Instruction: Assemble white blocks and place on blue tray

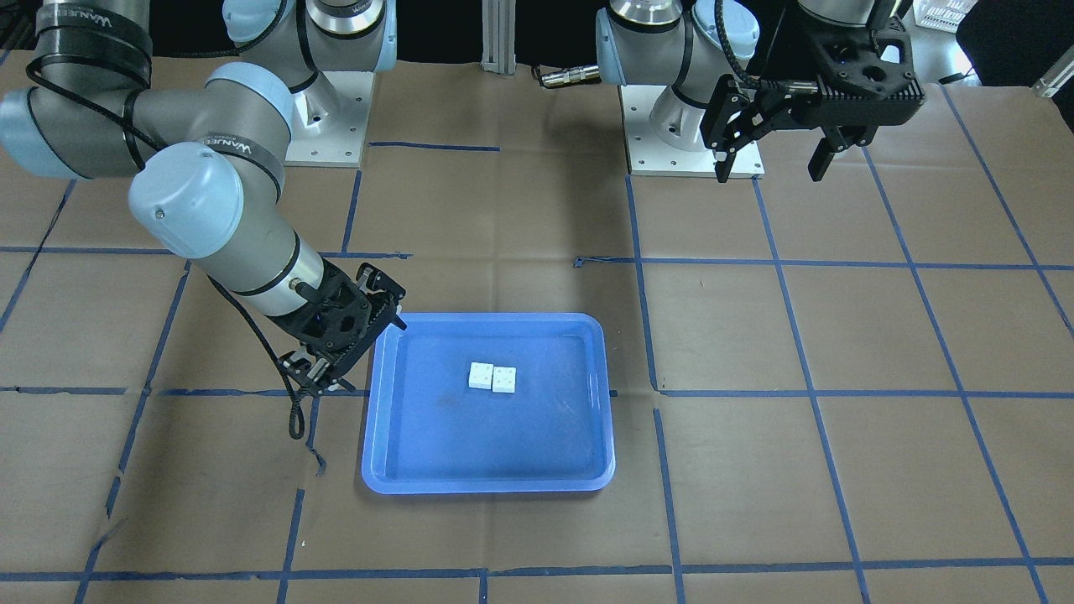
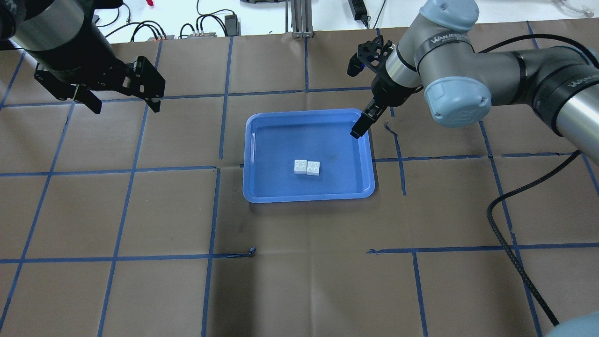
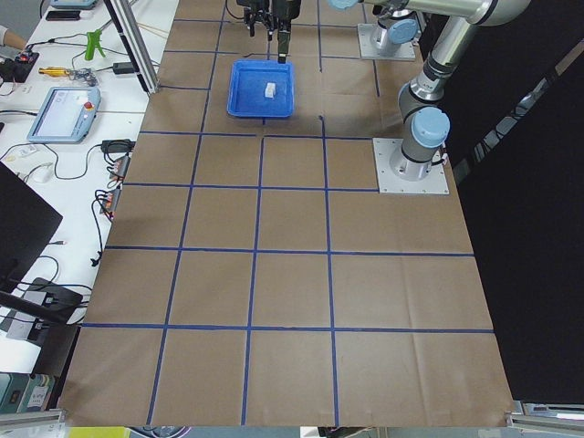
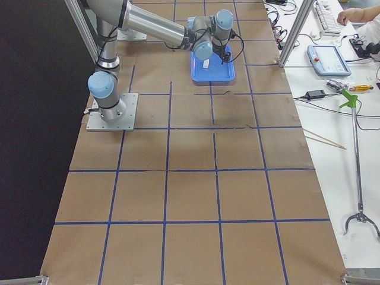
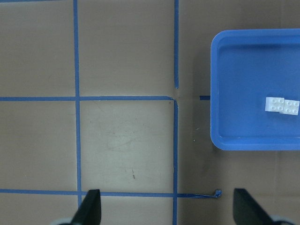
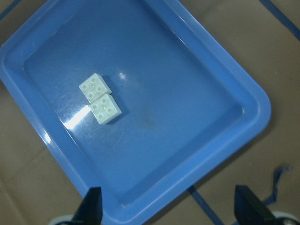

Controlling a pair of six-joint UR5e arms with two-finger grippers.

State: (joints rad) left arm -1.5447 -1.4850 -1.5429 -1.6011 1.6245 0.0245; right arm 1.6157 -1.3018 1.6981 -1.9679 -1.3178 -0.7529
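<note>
The two white blocks [image 2: 307,167] lie joined side by side, studs up, near the middle of the blue tray [image 2: 327,140]. They also show in the front view [image 1: 492,377], the left wrist view [image 5: 282,105] and the right wrist view [image 6: 100,99]. My right gripper [image 2: 359,127] is open and empty, above the tray's right edge; in the front view it [image 1: 323,379] hangs beside the tray [image 1: 520,436]. My left gripper [image 2: 124,105] is open and empty, high over the table well to the tray's left, and shows in the front view [image 1: 770,172].
The table is covered in brown paper with a blue tape grid [image 2: 220,168]. The arm bases [image 1: 692,143] stand at the robot's side. A black cable [image 2: 510,234] trails from my right arm across the table. Desks with tools [image 4: 332,59] flank the operators' side.
</note>
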